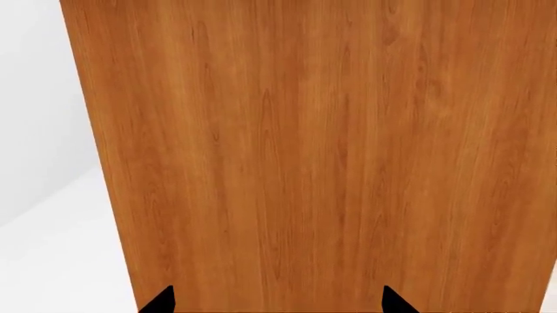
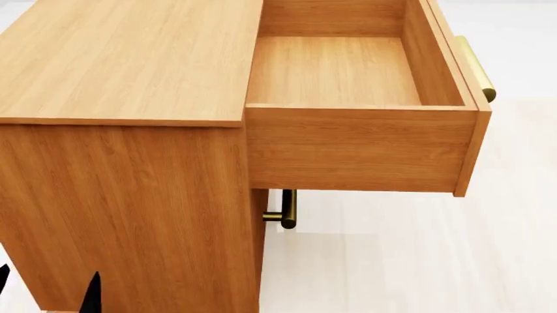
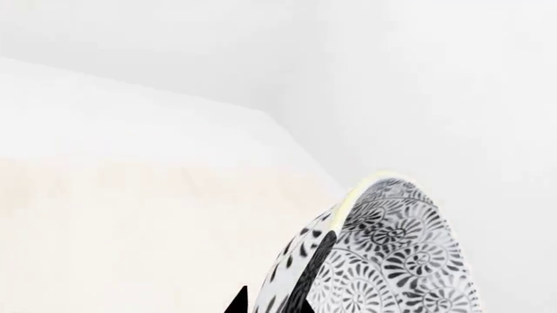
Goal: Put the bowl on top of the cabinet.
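The cabinet (image 2: 122, 65) is showing light-brown wood with a fine straight grain, smooth and matt, and the open drawer (image 2: 335, 72) beside its top is showing the same wood inside. Below that drawer a handle (image 2: 288, 208) is gleaming like brushed brass. The bowl (image 3: 392, 261) is looking glazed, white with grey floral print.
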Controlling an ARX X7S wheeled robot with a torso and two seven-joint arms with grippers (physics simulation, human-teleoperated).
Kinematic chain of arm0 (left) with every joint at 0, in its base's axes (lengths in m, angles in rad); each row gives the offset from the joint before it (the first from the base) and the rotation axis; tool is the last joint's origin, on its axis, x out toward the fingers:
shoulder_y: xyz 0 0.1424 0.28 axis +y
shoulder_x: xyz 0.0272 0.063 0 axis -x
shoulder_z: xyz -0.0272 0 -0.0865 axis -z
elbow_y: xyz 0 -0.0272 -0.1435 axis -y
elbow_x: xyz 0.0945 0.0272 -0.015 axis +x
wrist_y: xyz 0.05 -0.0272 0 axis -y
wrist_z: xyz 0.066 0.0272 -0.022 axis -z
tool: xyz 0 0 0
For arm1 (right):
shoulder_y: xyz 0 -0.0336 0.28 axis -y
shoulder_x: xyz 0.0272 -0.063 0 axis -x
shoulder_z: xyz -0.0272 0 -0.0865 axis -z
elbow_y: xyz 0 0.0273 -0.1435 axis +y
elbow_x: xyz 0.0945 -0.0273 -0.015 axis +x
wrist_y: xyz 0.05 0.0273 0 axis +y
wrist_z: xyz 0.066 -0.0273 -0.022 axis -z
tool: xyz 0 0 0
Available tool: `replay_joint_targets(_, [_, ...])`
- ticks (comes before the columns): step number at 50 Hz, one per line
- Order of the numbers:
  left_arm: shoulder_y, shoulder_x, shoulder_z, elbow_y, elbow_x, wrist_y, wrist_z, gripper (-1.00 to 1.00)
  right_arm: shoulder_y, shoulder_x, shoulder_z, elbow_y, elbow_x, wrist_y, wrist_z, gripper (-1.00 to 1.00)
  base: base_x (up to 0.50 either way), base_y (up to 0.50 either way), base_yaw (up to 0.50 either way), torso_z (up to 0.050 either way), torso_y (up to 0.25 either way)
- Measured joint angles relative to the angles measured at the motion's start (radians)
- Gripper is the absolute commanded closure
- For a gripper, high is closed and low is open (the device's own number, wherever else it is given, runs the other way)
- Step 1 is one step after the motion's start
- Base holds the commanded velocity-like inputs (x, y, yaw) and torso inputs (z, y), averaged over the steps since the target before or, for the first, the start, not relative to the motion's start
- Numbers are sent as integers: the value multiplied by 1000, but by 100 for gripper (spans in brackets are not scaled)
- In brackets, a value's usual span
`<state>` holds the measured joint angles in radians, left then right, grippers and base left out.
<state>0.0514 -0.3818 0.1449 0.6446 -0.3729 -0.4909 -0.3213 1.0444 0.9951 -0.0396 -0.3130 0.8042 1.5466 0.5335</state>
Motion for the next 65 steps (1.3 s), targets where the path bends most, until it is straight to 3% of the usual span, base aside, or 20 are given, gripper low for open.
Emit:
replay_joint_targets(15, [14, -9, -11, 10, -12, 8, -2, -100, 273, 18, -171, 35, 184, 11, 176, 100, 0, 0, 0, 0, 0])
replay_joint_targets(30, [15, -10, -5, 7, -9, 15, -8, -100, 665, -124, -446, 177, 264, 2, 249, 100, 0, 0, 0, 0, 1])
replay_joint_targets(44, [11, -17, 18, 7, 11, 15, -13, -100, 913, -274, -645, 343, 214, -62, 183, 100, 0, 0, 0, 0, 1])
replay_joint_targets(65, [-6, -33, 20, 22, -5, -9, -12, -100, 1202, -550, -872, 695, 41, -244, -50, 100, 0, 0, 0, 0, 0])
